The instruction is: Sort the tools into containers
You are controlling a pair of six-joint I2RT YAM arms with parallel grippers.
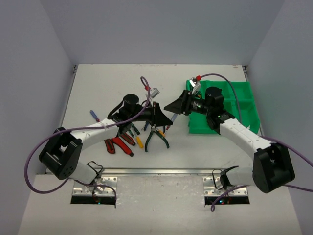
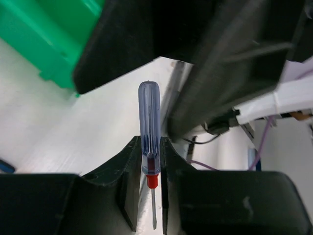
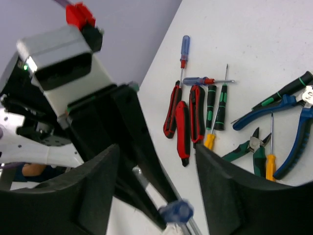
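Note:
My left gripper is shut on a thin screwdriver with a clear blue handle and a red collar, held above the table; its jaws clamp the handle's lower end. My right gripper is open, facing the left one, its fingers on either side of the handle's free end. The bright green tray lies behind the right gripper. The other tools lie in a pile at centre left: red-handled cutters, green pliers, blue pliers, and green-black screwdrivers.
A lone blue screwdriver lies left of the pile. A yellow-handled screwdriver lies among the tools. Purple cables loop over both arms. Grey walls stand around the table on three sides.

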